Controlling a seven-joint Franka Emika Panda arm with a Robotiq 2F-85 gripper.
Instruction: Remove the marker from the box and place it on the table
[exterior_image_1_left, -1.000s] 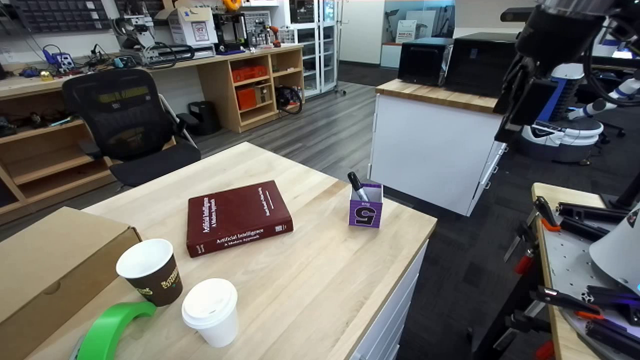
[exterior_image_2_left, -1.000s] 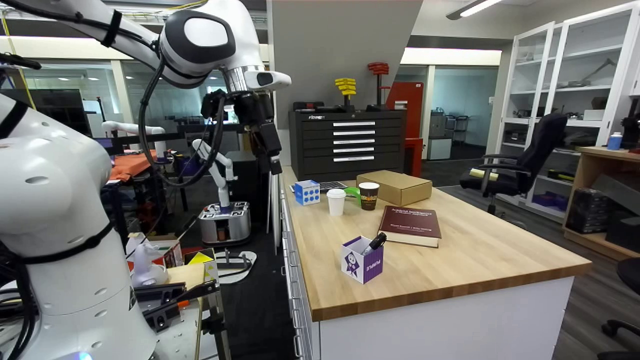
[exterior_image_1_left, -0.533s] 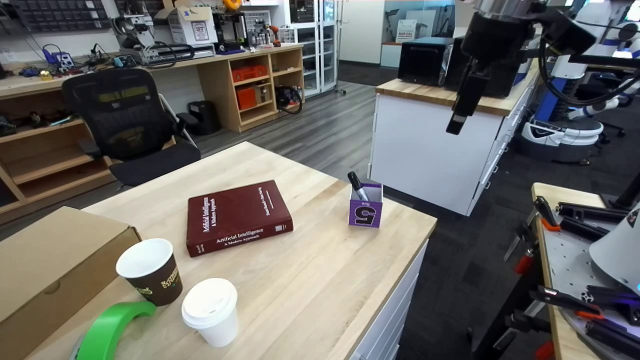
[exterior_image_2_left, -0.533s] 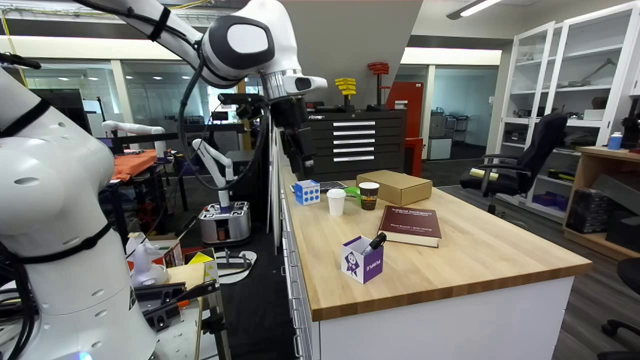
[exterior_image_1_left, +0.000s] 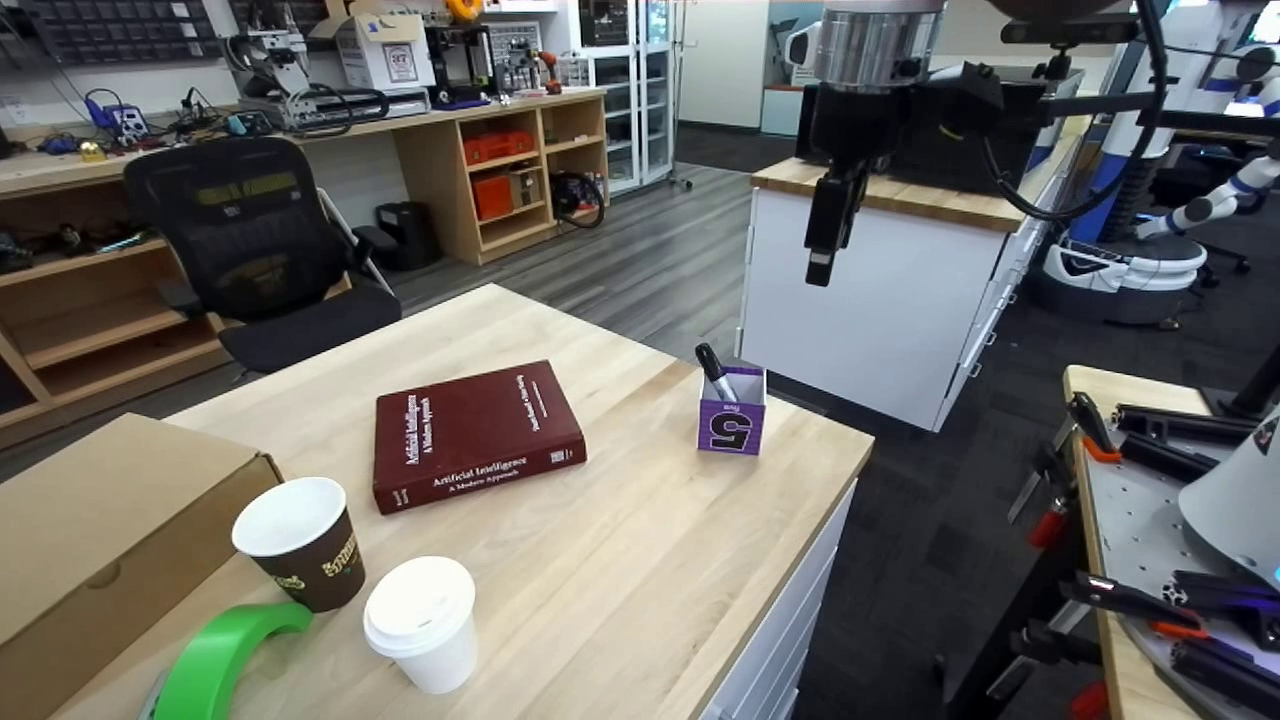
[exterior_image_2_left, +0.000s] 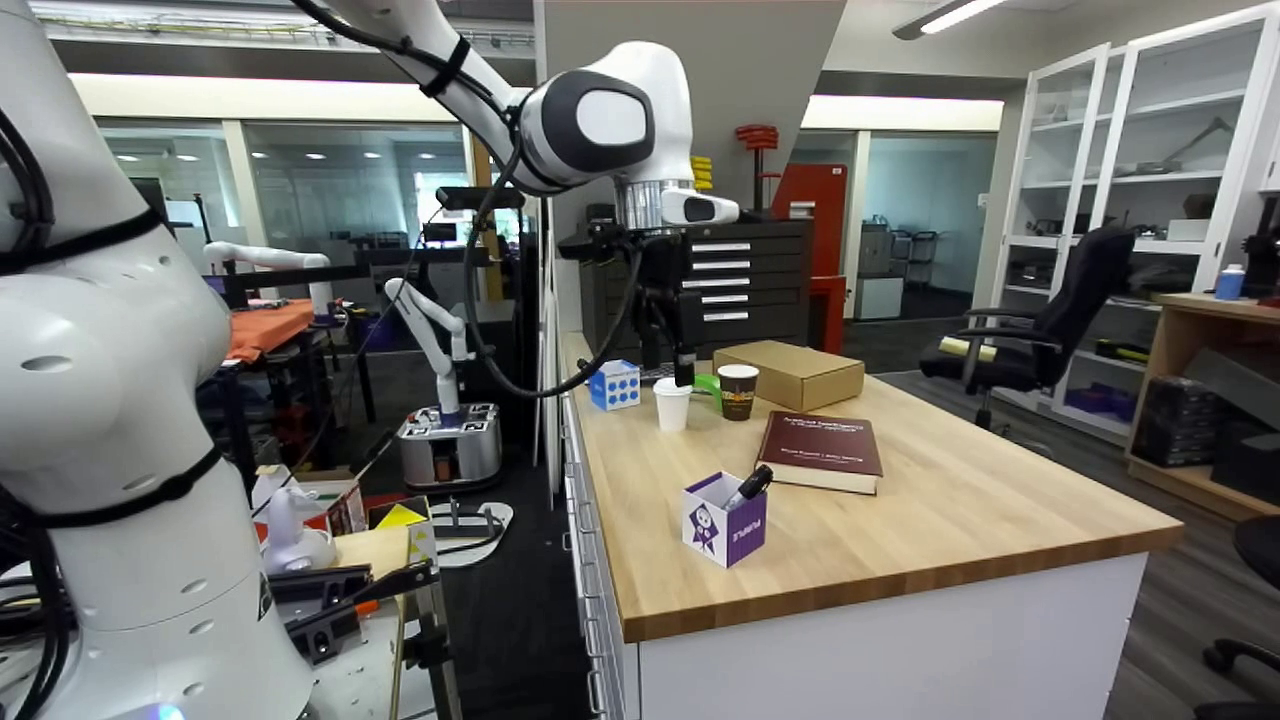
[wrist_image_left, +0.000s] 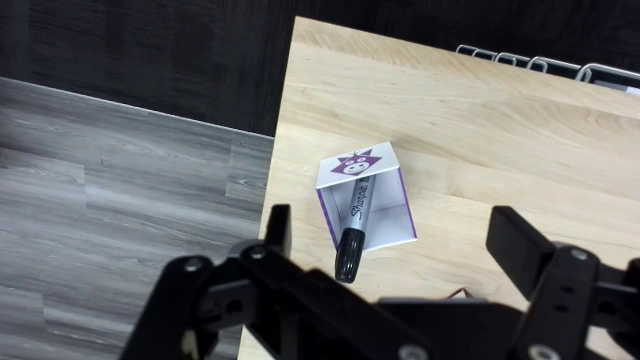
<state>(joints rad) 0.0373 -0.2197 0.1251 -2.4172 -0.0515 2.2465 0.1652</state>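
A grey marker with a black cap leans inside a small open-topped purple and white box, its cap sticking out over the rim. The marker shows in both exterior views (exterior_image_1_left: 712, 365) (exterior_image_2_left: 752, 484) and in the wrist view (wrist_image_left: 356, 220). The box (exterior_image_1_left: 728, 432) (exterior_image_2_left: 724, 530) (wrist_image_left: 357, 164) stands on the wooden table (exterior_image_1_left: 600, 560) near its corner. My gripper (wrist_image_left: 392, 232) is open and empty, its fingers wide apart. It is in the air, well above the table and the box, in both exterior views (exterior_image_1_left: 820, 265) (exterior_image_2_left: 667, 365). The marker's lower end is hidden by the box.
A dark red book (exterior_image_1_left: 475, 435) lies near the box. A white lidded cup (exterior_image_1_left: 422, 625), a brown cup (exterior_image_1_left: 305, 545), a green curved object (exterior_image_1_left: 220, 660) and a cardboard box (exterior_image_1_left: 120, 530) stand farther along the table. A blue and white box (exterior_image_2_left: 614, 385) is at the far end.
My arm has swung over the table, with the gripper moving left and a little down in an exterior view and to the right and down in an exterior view. The box and marker have not moved.
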